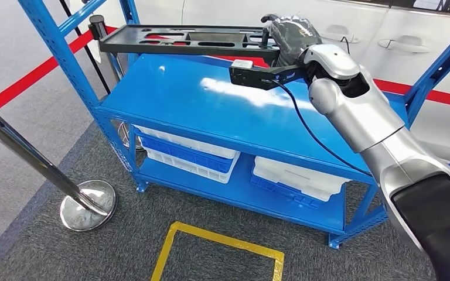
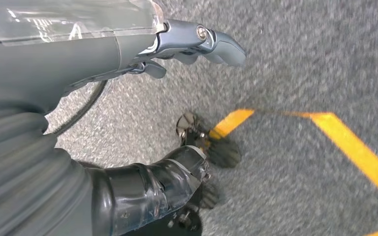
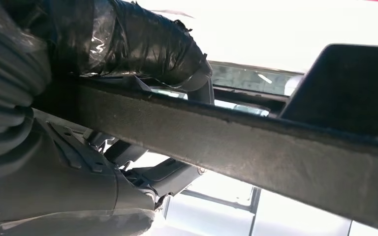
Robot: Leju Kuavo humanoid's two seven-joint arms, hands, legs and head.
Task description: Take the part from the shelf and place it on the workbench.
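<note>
- Head view: right hand (image 1: pixel 292 36) has its fingers clamped on the black part (image 1: pixel 187 40), held above the blue shelf (image 1: pixel 211 105), far side.
- Left hand (image 2: pixel 187 44) hangs loose, holding nothing.
- Pickup looks done; counter drop-off still left.

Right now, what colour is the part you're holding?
Black part, clearest in the head view.
</note>
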